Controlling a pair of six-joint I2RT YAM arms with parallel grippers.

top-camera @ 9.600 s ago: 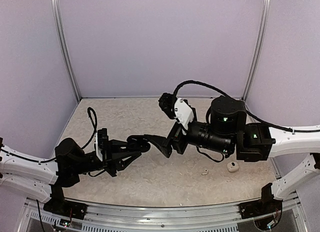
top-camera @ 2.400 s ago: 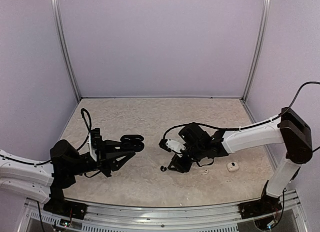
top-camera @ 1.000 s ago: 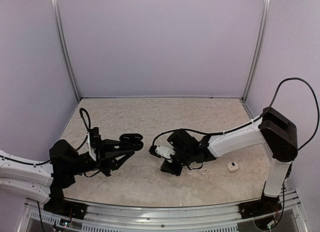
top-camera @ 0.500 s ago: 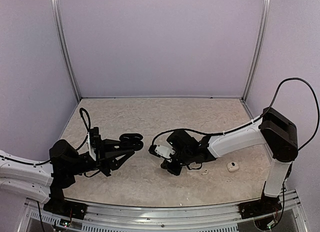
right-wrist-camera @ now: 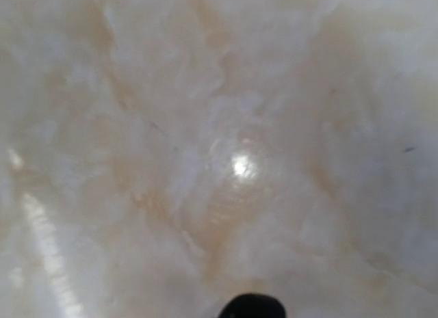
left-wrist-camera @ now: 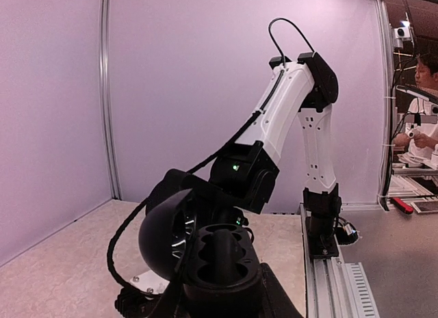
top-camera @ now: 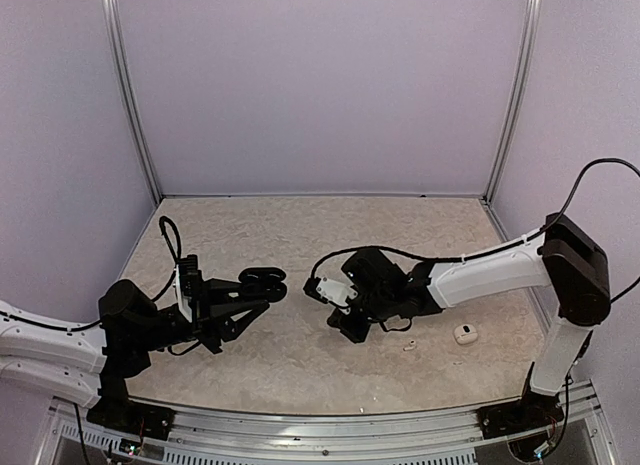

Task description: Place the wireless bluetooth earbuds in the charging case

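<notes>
My left gripper (top-camera: pixel 245 290) is shut on the black charging case (top-camera: pixel 263 281), held off the table with its lid open. In the left wrist view the case body (left-wrist-camera: pixel 220 265) fills the bottom centre, with the round lid (left-wrist-camera: pixel 164 234) up at its left. My right gripper (top-camera: pixel 349 326) points down just above the table centre and is shut. A small black rounded bit, a black earbud (right-wrist-camera: pixel 251 307), shows at the bottom edge of the right wrist view. I see no black earbud on the table. A white earbud (top-camera: pixel 410 346) lies to the right.
A white oval case (top-camera: pixel 464 334) lies on the marbled table (top-camera: pixel 300 235) near the right arm's base. Purple walls with metal posts enclose the back and sides. A metal rail (top-camera: pixel 330 435) runs along the near edge.
My right gripper has come down and shut, then risen a little and shifted right, just above the table. The black earbud that lay under it is gone from the table. The left arm has not moved.
</notes>
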